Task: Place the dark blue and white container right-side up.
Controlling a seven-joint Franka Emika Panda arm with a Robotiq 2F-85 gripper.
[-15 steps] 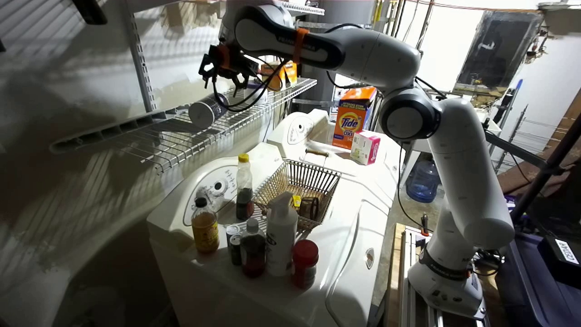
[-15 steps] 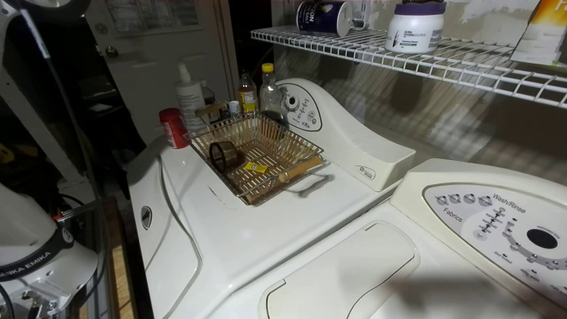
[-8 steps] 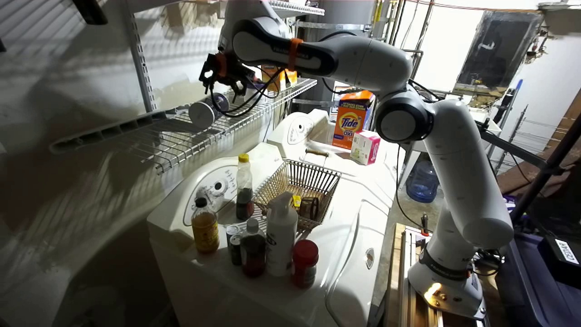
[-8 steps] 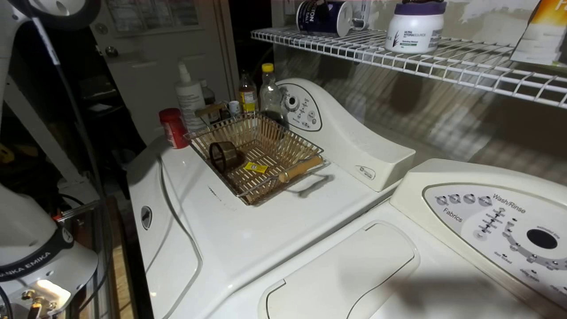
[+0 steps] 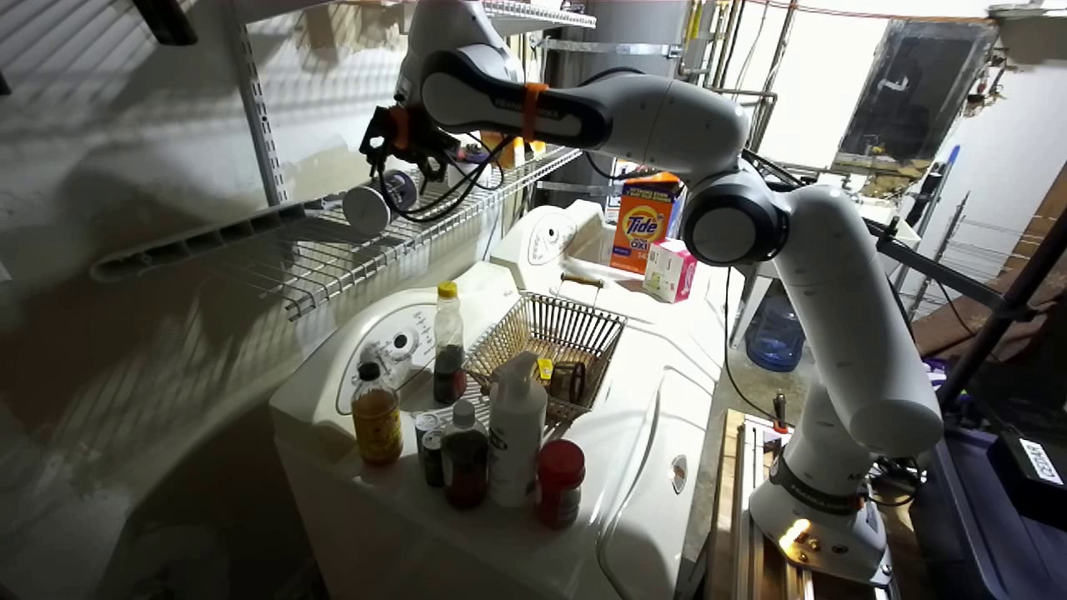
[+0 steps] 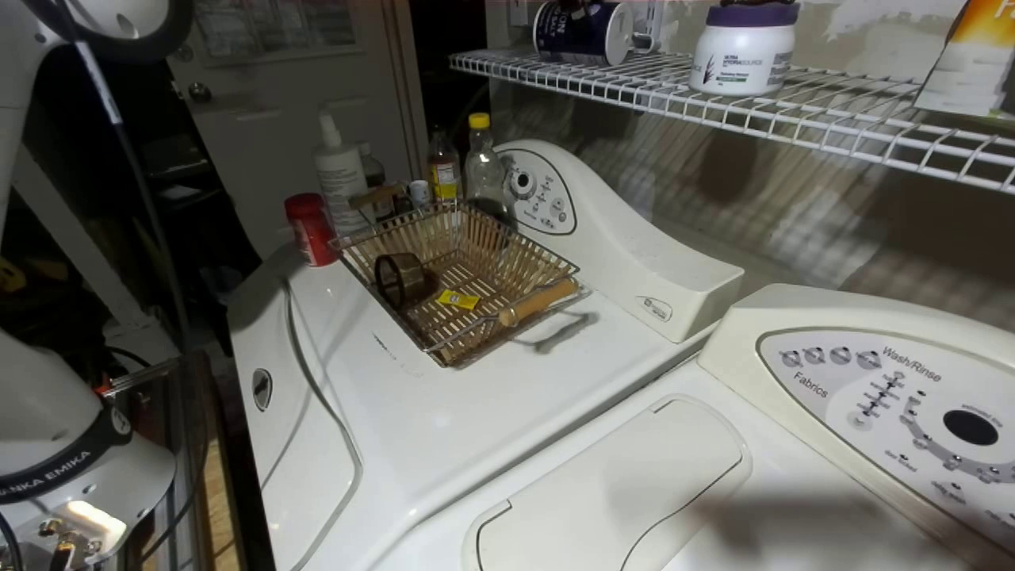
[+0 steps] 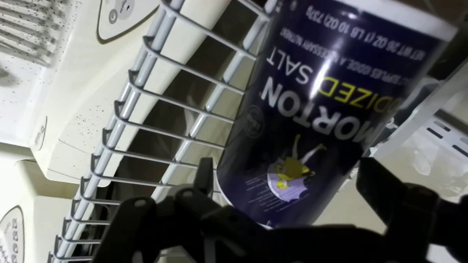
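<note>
The dark blue and white container (image 7: 314, 109), a Morton salt canister, lies on its side on the wire shelf (image 6: 793, 123). In an exterior view its white round end (image 5: 366, 210) faces outward; its printed side (image 6: 579, 36) shows from elsewhere. My gripper (image 7: 284, 164) is open, with one finger on each side of the canister's body in the wrist view. Gaps show between both fingers and the canister, so it is not gripped. From outside, the gripper (image 5: 406, 167) hangs down over the canister from above.
A white jar with a purple lid (image 6: 741, 51) and an orange box (image 6: 971, 63) stand farther along the shelf. A wall bracket (image 7: 413, 120) is close to the canister. Below, a basket (image 5: 542, 333) and several bottles stand on a white machine (image 6: 381, 444).
My gripper has come down over the canister and slightly toward its white end. The canister has shifted a little on the shelf and seems slightly turned. The jaws have stayed open.
</note>
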